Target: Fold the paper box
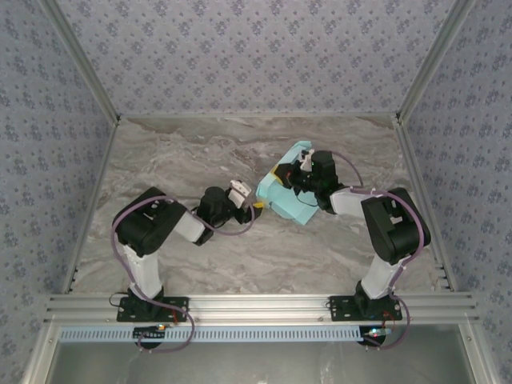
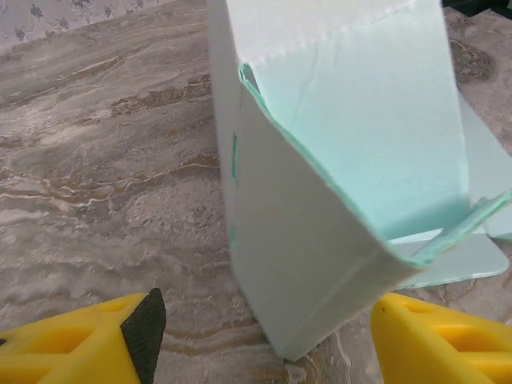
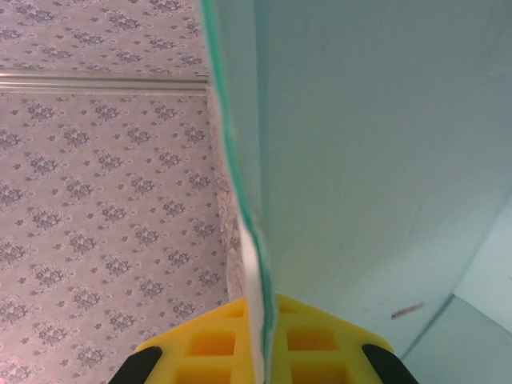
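Marble tabletop, paper box right of centre, my two claws on it.
Bare tabletop lies open to the left and behind. The box stands tilted, one end gaping. My right claw is pinched on a wall's cut edge, and my left claw is spread wide astride the near corner.

Nothing legible appears on any surface; the nearest thing to print is two small dark-green marks on the side wall of the paper box, left of centre in the left wrist view, too blurred to read.
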Controlling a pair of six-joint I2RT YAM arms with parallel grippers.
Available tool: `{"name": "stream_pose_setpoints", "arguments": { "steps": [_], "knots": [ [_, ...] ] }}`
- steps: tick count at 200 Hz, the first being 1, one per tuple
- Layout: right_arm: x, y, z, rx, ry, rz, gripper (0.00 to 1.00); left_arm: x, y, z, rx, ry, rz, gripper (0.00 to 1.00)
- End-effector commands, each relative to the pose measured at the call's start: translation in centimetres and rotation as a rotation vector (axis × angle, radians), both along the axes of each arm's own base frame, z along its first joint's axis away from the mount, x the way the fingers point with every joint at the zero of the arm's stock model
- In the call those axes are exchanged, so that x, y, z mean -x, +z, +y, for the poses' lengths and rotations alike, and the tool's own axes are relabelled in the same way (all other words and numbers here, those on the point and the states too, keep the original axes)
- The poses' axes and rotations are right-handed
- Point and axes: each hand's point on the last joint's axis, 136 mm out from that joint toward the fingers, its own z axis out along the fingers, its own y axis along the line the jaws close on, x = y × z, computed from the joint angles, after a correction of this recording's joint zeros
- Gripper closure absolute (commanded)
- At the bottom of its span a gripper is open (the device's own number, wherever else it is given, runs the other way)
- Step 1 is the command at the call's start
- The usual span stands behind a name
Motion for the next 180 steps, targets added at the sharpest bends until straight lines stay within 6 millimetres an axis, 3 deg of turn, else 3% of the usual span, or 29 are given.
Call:
{"name": "stream_pose_setpoints", "arguments": {
  "steps": [1, 25, 90, 122, 149, 180],
  "knots": [
    [0.3, -0.9, 0.1, 0.028, 0.027, 0.017, 0.92, -0.5, 1.6, -1.7, 0.064, -0.041, -0.048, 0.32],
    [0.1, -1.7, -0.4, 0.070, 0.045, -0.001, 0.90, -0.4, 1.7, -2.8, 0.072, -0.057, -0.046, 0.32],
    [-0.2, -2.8, -0.5, 0.034, 0.029, 0.054, 0.87, -1.4, 1.9, -3.5, 0.111, -0.043, -0.015, 0.28],
    [-0.1, -2.4, -0.6, 0.042, -0.005, 0.050, 0.86, -0.7, 3.1, -3.3, 0.158, -0.053, -0.035, 0.28],
    [-0.4, -2.3, 0.1, 0.107, 0.067, -0.036, 0.82, 0.5, 3.3, -3.8, 0.172, -0.120, -0.017, 0.25],
    [-0.6, -3.6, -0.5, 0.209, 0.095, -0.072, 0.80, -0.2, 3.9, -2.0, 0.279, -0.043, 0.034, 0.20]
  ]
}}
